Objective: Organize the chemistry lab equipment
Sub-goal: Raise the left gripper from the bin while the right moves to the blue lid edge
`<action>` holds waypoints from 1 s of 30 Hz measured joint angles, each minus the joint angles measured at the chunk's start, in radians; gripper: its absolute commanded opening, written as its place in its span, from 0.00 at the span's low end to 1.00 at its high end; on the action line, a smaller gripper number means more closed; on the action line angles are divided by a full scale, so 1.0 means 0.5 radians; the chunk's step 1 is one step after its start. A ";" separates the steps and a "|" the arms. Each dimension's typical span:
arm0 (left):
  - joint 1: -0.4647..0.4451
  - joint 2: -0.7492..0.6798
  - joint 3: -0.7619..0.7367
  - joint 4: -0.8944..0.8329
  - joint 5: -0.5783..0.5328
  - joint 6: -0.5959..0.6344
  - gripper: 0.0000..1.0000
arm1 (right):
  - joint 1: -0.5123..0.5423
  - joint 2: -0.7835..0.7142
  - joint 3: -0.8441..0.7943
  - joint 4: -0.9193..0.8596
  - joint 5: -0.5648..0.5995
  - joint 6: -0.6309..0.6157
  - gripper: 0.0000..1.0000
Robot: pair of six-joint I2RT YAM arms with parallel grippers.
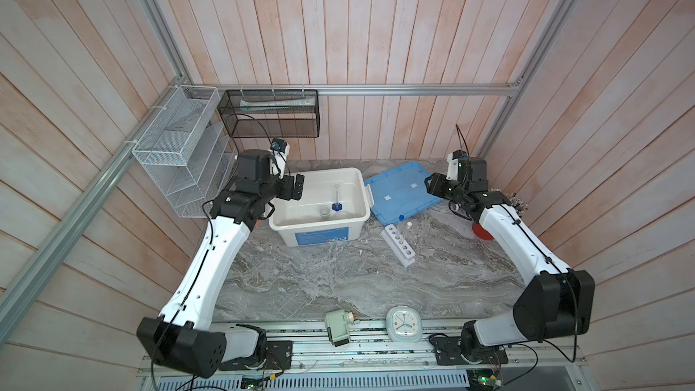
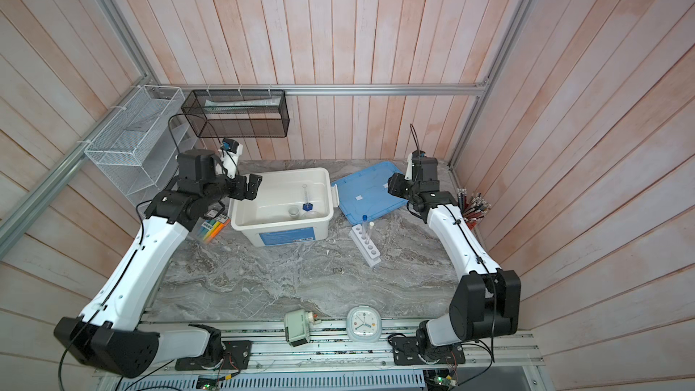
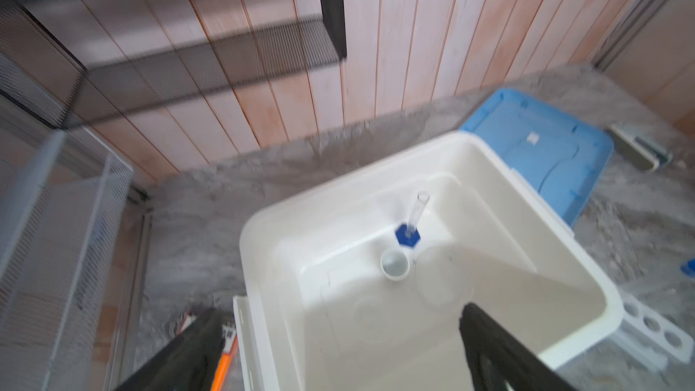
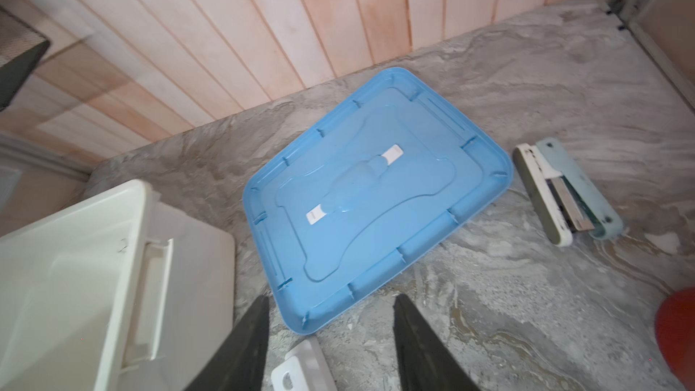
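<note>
Over the rim of the white bin (image 1: pixel 323 171), the left tool (image 3: pixel 340 309) hangs spread, empty. The right tool (image 4: pixel 331 296) gapes empty beside the blue lid (image 4: pixel 376 197).

Grey marbled tabletop (image 1: pixel 319 280), open white storage bin (image 1: pixel 316 224) at back centre, blue lid (image 1: pixel 398 193) just beside it, white six-hole rack (image 1: pixel 399 246) nearer the front, stapler (image 4: pixel 564 189), red pencil cup (image 1: pixel 481 233) at the right edge
</note>
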 measured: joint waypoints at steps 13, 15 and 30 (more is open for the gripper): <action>0.179 -0.813 -1.202 1.129 0.015 -0.159 1.00 | -0.046 0.357 0.000 -0.015 0.186 0.221 0.56; 0.182 -0.826 -1.211 1.148 0.066 -0.138 1.00 | -0.056 0.418 0.000 -0.033 0.187 0.256 0.56; 0.183 -0.809 -1.260 1.173 0.233 -0.280 1.00 | -0.111 0.797 0.038 -0.007 0.282 0.526 0.56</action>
